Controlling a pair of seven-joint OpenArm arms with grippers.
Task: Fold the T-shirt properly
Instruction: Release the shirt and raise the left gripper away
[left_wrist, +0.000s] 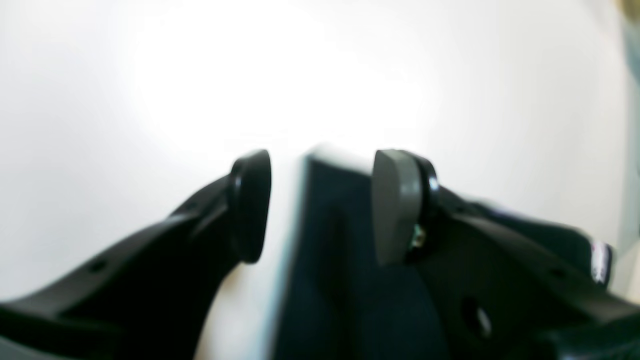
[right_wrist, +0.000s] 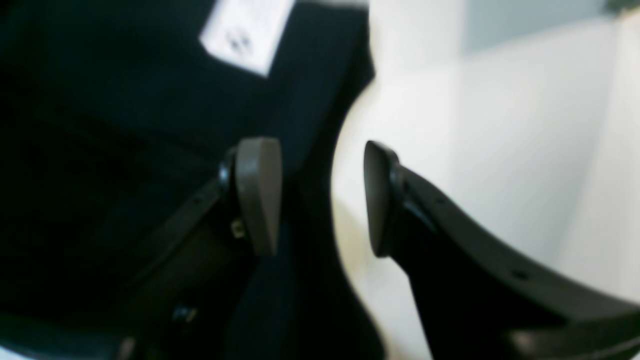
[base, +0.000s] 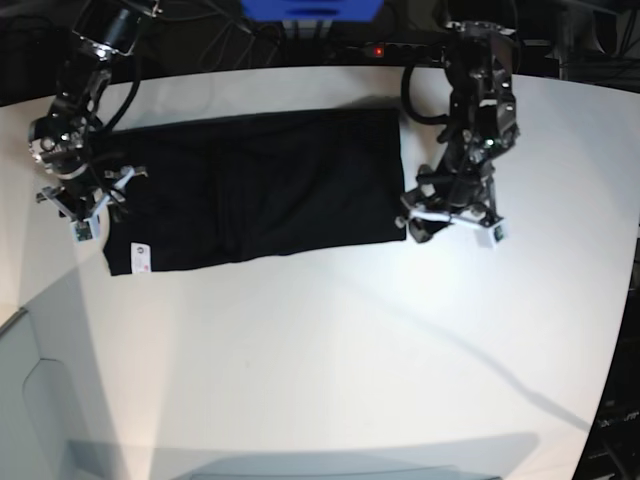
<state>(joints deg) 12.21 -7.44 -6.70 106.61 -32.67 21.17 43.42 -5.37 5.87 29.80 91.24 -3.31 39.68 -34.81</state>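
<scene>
The black T-shirt (base: 260, 190) lies flat on the white table (base: 330, 350) as a wide folded rectangle, with its small white tag (base: 140, 258) at the front left corner. My left gripper (base: 412, 228) is at the shirt's front right corner. In the left wrist view it (left_wrist: 322, 205) is open, with the shirt's corner (left_wrist: 340, 260) between the jaws. My right gripper (base: 90, 213) is at the shirt's left edge. In the right wrist view it (right_wrist: 320, 197) is open astride the shirt's edge (right_wrist: 310, 150), with the tag (right_wrist: 245, 32) beyond it. The orange collar label is hidden.
A power strip with a red light (base: 378, 48), cables and a blue box (base: 310, 8) lie along the table's back edge. The table's front left edge (base: 20, 310) drops off to a grey floor.
</scene>
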